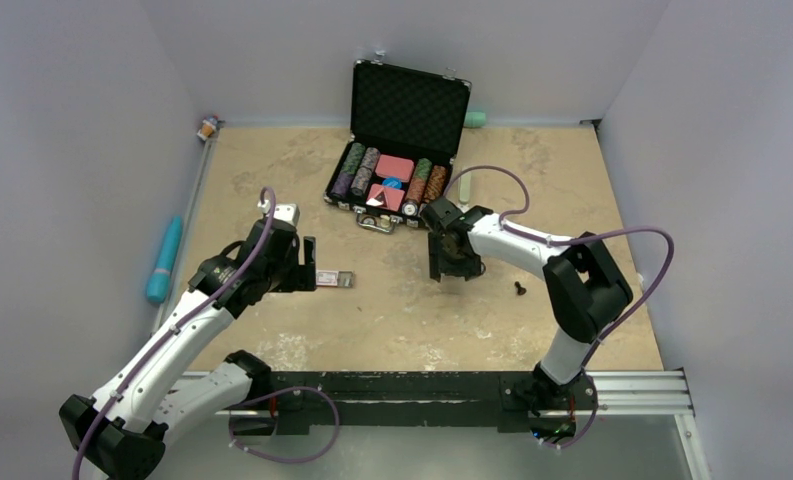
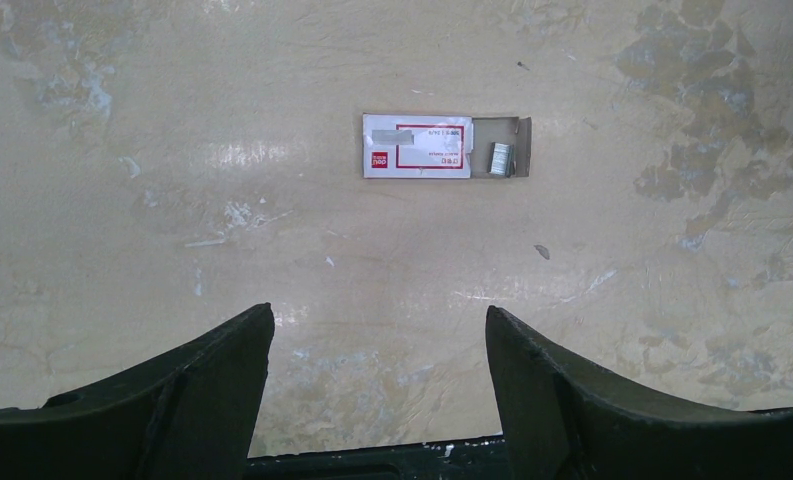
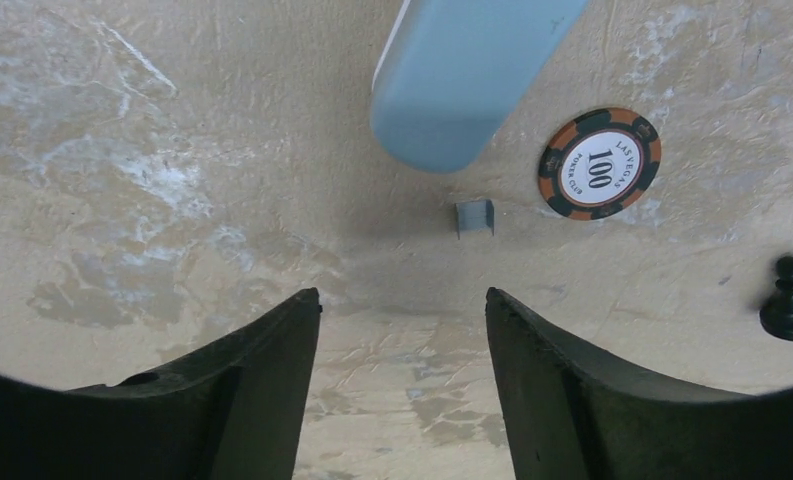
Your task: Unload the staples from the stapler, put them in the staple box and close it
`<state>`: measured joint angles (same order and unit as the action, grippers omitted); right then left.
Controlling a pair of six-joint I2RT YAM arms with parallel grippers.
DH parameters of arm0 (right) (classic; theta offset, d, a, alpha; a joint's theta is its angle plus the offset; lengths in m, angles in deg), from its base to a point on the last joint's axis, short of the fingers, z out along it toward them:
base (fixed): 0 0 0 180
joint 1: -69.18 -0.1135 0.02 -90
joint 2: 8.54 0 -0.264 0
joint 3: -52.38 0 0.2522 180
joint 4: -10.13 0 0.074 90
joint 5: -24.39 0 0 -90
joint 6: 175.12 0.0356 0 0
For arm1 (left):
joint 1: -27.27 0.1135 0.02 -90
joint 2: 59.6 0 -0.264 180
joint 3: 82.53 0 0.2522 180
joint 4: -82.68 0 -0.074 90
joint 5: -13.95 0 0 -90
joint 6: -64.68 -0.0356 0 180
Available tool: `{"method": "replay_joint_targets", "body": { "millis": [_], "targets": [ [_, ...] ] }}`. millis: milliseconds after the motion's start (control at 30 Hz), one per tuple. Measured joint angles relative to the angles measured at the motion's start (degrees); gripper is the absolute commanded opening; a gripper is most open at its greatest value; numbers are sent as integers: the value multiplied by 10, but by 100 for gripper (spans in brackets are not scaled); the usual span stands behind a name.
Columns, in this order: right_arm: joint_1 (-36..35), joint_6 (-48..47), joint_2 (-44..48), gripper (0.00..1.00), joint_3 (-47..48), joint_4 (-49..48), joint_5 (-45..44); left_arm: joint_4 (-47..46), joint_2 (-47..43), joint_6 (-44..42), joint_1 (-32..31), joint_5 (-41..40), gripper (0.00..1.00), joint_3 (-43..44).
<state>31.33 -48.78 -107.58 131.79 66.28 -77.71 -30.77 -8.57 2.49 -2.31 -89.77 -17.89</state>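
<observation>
Top view: left pincer [image 1: 310, 266] hung just beside the small red-and-white box [image 1: 334, 279] on the desk [image 1: 402, 325]. Right pincer [image 1: 452, 262] stood near mid-desk, in front of the open chip case [image 1: 397, 150]. Staples too small to make out here.

Left wrist: pincer spread, nothing between the fingers [image 2: 202, 390]. Box lay ahead with its tray slid out, a few silver-grey strips [image 2: 500, 158] inside.

Right wrist: pincer spread and empty as well. The staples [image 3: 475, 217] — one short grey strip — lay bare on the desk just ahead of the fingertips. They sat between the pale blue stapler [image 3: 467, 80], only its rounded end in frame, and a poker chip [image 3: 599, 163]. Black pawn [image 3: 792, 300] was off to the right.

Handling, judged: strip very light, thin and stiff, though a glued row would likely snap if bent. Smooth metal — apt to skid or flip on the desk. Best taken across its two long sides, low, with a gentle close.
</observation>
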Motion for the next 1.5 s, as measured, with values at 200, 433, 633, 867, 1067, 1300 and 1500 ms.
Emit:
{"method": "replay_joint_targets", "body": {
  "millis": [200, 433, 633, 867, 1067, 1300, 1500],
  "targets": [
    [10, -14, 0, 67, -11, -21, 0, 0, 0, 0, 0, 0, 81, 0],
    [40, -31, 0, 63, -29, -54, 10, 0, 0, 0, 0, 0, 81, 0],
    [56, -50, 0, 56, -44, -83, 30, 0, 3, -4, 0, 1, 80, 0],
    [58, -67, 0, 51, -55, -106, 43, 0, 10, -5, 0, 3, 80, 0],
    [61, -70, 0, 47, -57, -108, 43, 0, 13, -5, 0, 3, 80, 0],
    [66, -75, 0, 40, -58, -107, 42, 0, 26, -6, 0, 9, 79, 0],
    [68, -78, 0, 36, -58, -107, 42, 0, 31, -10, 0, 14, 79, 0]
  ]
}}
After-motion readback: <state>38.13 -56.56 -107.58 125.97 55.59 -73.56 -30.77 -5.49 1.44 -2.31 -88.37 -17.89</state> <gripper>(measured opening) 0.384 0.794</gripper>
